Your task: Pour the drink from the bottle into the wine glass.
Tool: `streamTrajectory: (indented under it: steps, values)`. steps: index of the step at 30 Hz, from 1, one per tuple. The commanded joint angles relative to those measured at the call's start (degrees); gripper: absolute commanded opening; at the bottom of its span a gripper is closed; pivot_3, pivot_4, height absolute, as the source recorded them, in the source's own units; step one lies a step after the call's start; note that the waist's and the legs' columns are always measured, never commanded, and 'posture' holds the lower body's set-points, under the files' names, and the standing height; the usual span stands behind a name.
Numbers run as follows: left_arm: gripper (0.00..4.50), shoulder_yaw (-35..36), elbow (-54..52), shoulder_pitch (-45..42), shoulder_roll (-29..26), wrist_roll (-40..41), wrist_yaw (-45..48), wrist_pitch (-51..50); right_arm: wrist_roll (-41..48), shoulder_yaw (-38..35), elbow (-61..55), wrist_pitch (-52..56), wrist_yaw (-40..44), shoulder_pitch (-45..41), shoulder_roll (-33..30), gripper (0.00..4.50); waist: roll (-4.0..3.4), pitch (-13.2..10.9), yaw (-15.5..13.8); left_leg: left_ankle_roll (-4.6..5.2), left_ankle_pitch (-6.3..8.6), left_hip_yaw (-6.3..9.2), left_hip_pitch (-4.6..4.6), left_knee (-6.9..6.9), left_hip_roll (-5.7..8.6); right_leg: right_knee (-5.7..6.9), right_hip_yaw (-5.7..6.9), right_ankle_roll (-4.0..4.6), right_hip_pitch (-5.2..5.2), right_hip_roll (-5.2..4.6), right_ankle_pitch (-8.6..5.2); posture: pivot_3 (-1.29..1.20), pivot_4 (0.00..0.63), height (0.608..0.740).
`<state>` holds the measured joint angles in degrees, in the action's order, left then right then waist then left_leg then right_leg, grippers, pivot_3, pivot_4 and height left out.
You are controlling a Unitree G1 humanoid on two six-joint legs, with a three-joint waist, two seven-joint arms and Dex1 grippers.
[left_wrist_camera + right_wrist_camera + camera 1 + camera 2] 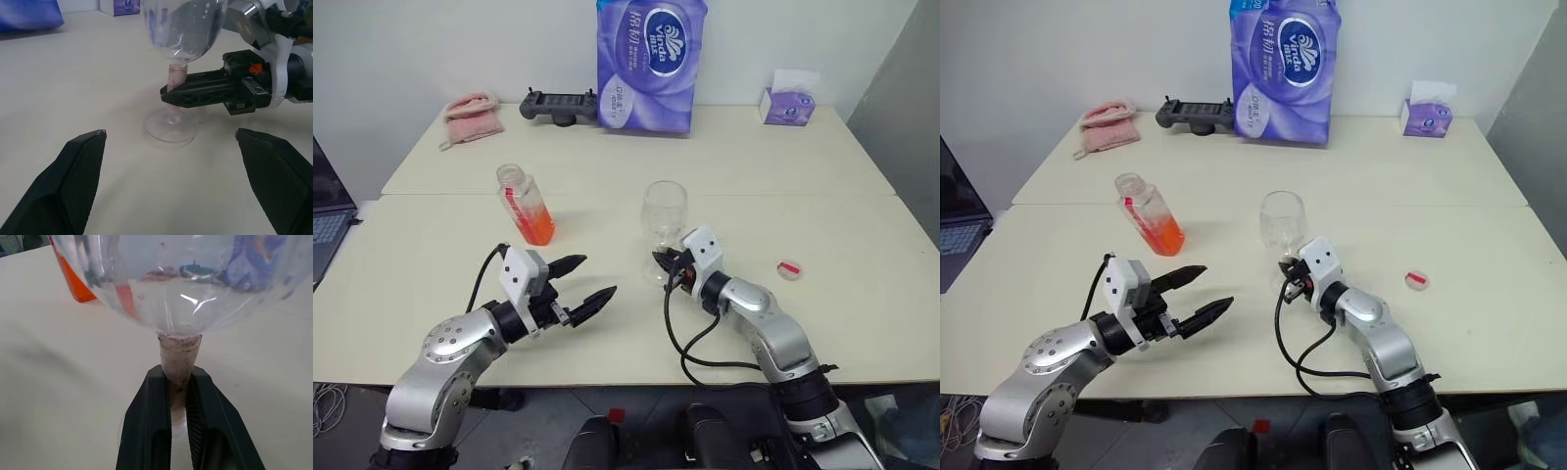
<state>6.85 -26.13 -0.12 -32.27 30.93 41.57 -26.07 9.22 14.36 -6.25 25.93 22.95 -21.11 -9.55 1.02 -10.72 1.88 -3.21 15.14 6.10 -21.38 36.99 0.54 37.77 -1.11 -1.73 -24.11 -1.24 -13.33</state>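
- My right gripper (663,269) sits just below the middle of the head view. Its two black fingers are squeezed together on the stem of the wine glass (664,211).
- In the right wrist view I see the fingers (146,426) pressed on both sides of the stem, just under the round bowl.
- The wine glass stands upright on the table (822,196), near the middle of the head view. Its bowl looks empty.
- In the left wrist view I see the round foot of the glass resting flat on the table.
- My left gripper (584,284) is in the lower left of the head view. Its fingers are wide apart and hold nothing.
- The left gripper points across toward the glass, but it is not touching it.
- The bottle (525,204) stands left of the middle of the head view, well apart from both grippers. It stands upright.
- The bottle has no cap on it. The drink (537,228) is orange-red and fills the lower part of the bottle.
- A small red and white cap (789,268) lies on the table at the right of the head view, apart from the glass.
- At the top of the head view I see a pink cloth (470,116), a black controller (558,104), a big purple tissue pack (649,61) and a small purple tissue box (788,103).
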Motion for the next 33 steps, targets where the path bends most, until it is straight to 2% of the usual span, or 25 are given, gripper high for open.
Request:
streamTrajectory:
  steps: [1, 10, 22, 23, 29, 33]
  values:
    - [4.5, 0.6, -0.3, -1.1, -0.3, -0.1, -0.3, 0.6, -0.6, -0.5, 0.2, -1.5, 0.0, -1.6, 0.7, 0.13, 0.0, 0.0, 0.0, 0.0, 0.0, 0.01, 0.0, 0.0, 0.0, 0.0, 0.02, 0.01, 0.0, 0.03, 0.01, 0.0, 0.15, 0.74]
    - [4.5, 0.9, 0.9, -1.7, -0.3, -0.6, -0.6, 1.2, -3.2, 0.6, 4.1, -3.7, 0.7, -2.5, 1.8, 0.13, 0.0, 0.0, 0.0, 0.0, 0.0, -0.01, 0.06, -0.02, -0.08, 0.01, 0.02, 0.06, 0.01, 0.13, 0.03, 0.0, 0.15, 0.74]
    - [4.5, 1.5, 3.0, -1.2, 0.1, -1.4, -1.3, 2.1, -3.6, -0.5, 5.0, -4.8, 1.1, -1.5, 2.1, 4.26, 0.0, 0.0, 0.0, 0.0, 0.0, -0.01, 0.07, -0.03, -0.09, 0.01, 0.01, 0.09, 0.01, 0.14, 0.04, 0.0, 0.15, 0.74]
    - [4.5, 1.6, 3.4, -1.1, 0.2, -1.5, -1.5, 2.3, -3.5, -0.5, 4.7, -4.6, 1.1, -1.5, 1.9, 4.47, 0.0, 0.0, 0.0, 0.0, 0.0, -0.01, 0.07, -0.03, -0.09, 0.01, 0.01, 0.09, 0.01, 0.14, 0.04, 0.0, 0.15, 0.74]
    - [4.5, 4.3, 8.7, 0.4, 2.8, -4.4, -4.9, 7.5, -1.5, -0.7, -2.0, -1.0, 6.2, 0.6, -3.5, 4.47, 0.0, 0.0, 0.0, -0.01, 0.0, -0.01, 0.06, -0.02, -0.08, -0.01, 0.03, 0.09, 0.01, 0.14, 0.04, 0.0, 0.15, 0.74]
    - [4.5, 6.9, 12.1, 1.2, 6.0, -7.7, -10.5, 12.1, 3.6, -2.7, -10.4, 3.2, 14.3, 2.9, -11.3, 4.47, 0.0, 0.0, -0.1, -0.01, 0.01, 0.02, 0.04, -0.02, -0.08, -0.06, 0.04, 0.09, 0.02, 0.11, 0.04, 0.0, 0.15, 0.74]
